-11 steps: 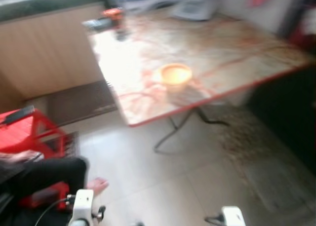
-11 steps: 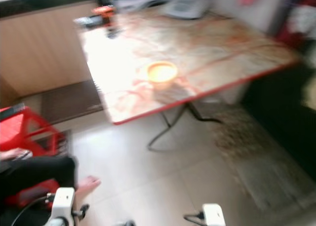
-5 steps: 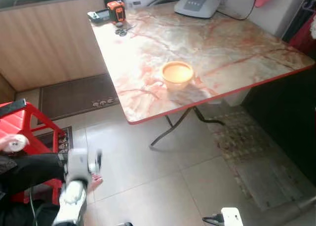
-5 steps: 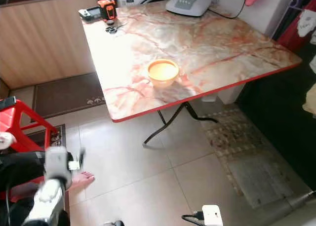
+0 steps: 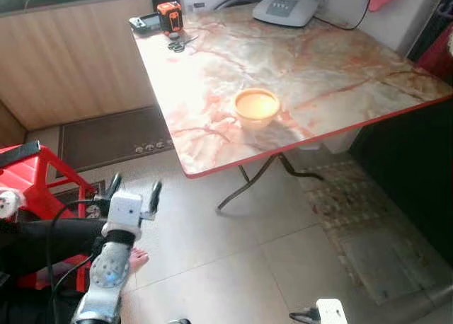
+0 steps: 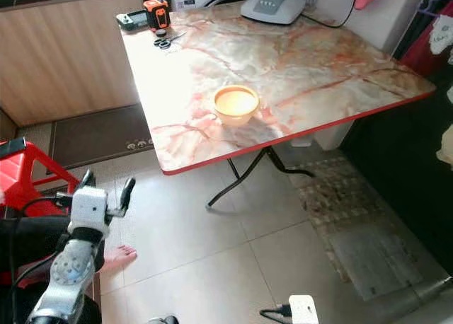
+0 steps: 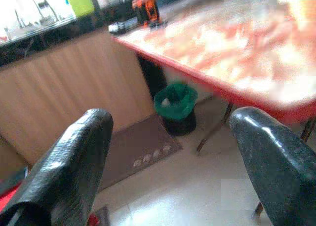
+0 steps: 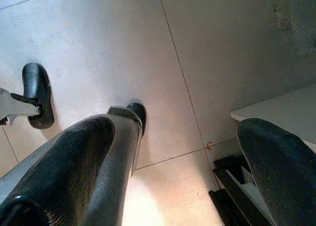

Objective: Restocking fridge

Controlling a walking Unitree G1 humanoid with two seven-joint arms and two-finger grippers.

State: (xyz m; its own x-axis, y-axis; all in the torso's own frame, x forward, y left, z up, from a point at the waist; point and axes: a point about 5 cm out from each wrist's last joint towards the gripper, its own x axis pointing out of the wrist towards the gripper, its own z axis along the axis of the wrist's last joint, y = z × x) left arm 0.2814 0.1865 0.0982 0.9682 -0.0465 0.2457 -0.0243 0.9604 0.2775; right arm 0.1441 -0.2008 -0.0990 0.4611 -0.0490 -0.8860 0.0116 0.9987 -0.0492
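Jaws spread and empty on both arms, a household robot faces a marble-patterned, red-edged folding worktop [image 5: 311, 62] with no fridge in sight.

Raised over the pale tiled floor [image 5: 233, 260] beside a red plastic stool [image 5: 39, 179], the left gripper [image 5: 132, 191] holds nothing between its parted black fingers [image 7: 64, 171]; the right gripper [image 8: 173, 152] hangs low, its jaws likewise apart and pointing down at the tiles. On the worktop stand a small orange-yellow bowl [image 5: 256, 106], an orange-and-black tape measure [image 5: 170, 16], scissors [image 5: 177, 44] and a white appliance [image 5: 285, 9]. A seated person's bare foot [image 5: 136, 259] rests near the left arm. What is to be restocked cannot be told; the stage is unclear, and any next move calls for finding the fridge and the goods.
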